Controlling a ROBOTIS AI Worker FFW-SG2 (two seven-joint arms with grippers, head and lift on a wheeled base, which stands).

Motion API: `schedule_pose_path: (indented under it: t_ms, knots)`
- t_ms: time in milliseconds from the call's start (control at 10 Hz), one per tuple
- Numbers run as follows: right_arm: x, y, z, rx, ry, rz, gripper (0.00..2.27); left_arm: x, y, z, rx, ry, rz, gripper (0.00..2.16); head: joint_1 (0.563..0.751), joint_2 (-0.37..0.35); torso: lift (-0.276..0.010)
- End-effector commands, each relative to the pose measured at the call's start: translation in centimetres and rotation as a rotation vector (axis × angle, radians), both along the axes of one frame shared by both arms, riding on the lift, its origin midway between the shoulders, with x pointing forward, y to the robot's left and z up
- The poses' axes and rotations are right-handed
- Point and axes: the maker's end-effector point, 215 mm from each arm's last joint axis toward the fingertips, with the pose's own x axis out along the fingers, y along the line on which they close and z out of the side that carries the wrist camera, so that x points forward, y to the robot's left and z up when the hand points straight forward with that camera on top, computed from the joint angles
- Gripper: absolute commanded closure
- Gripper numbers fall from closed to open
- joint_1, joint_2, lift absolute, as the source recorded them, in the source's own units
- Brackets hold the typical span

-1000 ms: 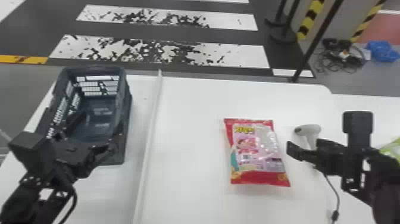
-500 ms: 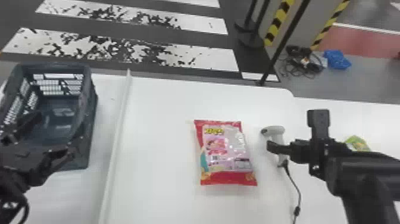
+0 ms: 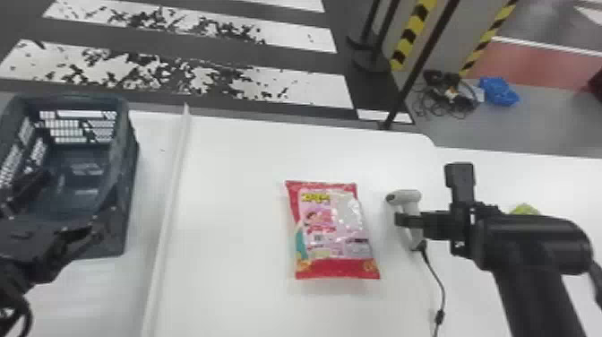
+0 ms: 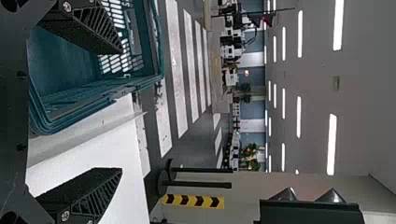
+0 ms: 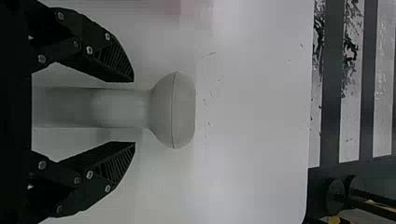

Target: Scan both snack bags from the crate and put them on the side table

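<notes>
My right gripper (image 3: pixel 403 219) is at the white scanner (image 3: pixel 408 197) in the head view. In the right wrist view, the right gripper (image 5: pixel 134 112) stands open, one finger on each side of the scanner's handle (image 5: pixel 116 108), touching neither side. A red and pink snack bag (image 3: pixel 331 228) lies flat on the white table, left of the scanner. Part of a green bag (image 3: pixel 525 209) shows behind the right arm. My left gripper (image 3: pixel 62 215) is over the near end of the dark crate (image 3: pixel 130 197); in the left wrist view the left gripper (image 4: pixel 122 112) is open and holds nothing.
A raised white strip (image 3: pixel 172 197) runs along the table (image 3: pixel 242 152) between crate and snack bag. The scanner's black cable (image 3: pixel 439 278) trails toward the near edge. Stands and a dark pole (image 3: pixel 416 67) rise beyond the table.
The head view has swung to the right, so the table's things appear farther left. Relative to the scanner, the right gripper has come closer and now overlaps its handle.
</notes>
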Motion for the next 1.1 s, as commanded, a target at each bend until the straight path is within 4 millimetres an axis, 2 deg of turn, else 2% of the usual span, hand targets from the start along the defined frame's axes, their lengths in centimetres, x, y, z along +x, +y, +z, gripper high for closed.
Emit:
schedule_pose_path:
  t_ms: [0,100,300,400,600,800,1000]
  knots:
    - [0.0,-0.3,-0.2,-0.008,0.008,-0.002,2.16,0.0,0.0,0.0,-0.001,0.000,0.001,0.10,0.695,-0.223,-0.087]
    - [0.1,-0.3,0.0,-0.008,0.003,-0.001,2.26,0.0,0.0,0.0,-0.001,0.000,0.001,0.10,0.695,-0.227,-0.087]
    - [-0.2,0.0,0.5,-0.005,-0.005,0.004,2.26,-0.1,0.0,-0.1,-0.002,0.002,0.001,0.10,0.695,-0.228,-0.087]
    - [-1.4,0.3,1.3,-0.003,0.004,-0.004,2.26,-0.1,0.0,0.0,-0.002,0.000,0.001,0.10,0.695,-0.227,-0.087]
    - [-5.0,2.6,3.9,0.007,0.039,-0.013,2.26,0.0,-0.1,0.1,-0.002,-0.001,0.001,0.10,0.695,-0.223,-0.087]
    - [-8.0,6.1,6.8,0.016,0.033,0.023,2.26,-0.1,-0.1,0.0,-0.003,0.000,0.003,0.10,0.695,-0.200,-0.087]
    - [-11.0,9.8,8.8,0.043,0.046,0.069,2.26,-0.1,-0.1,0.0,-0.003,0.000,0.003,0.10,0.695,-0.168,-0.087]
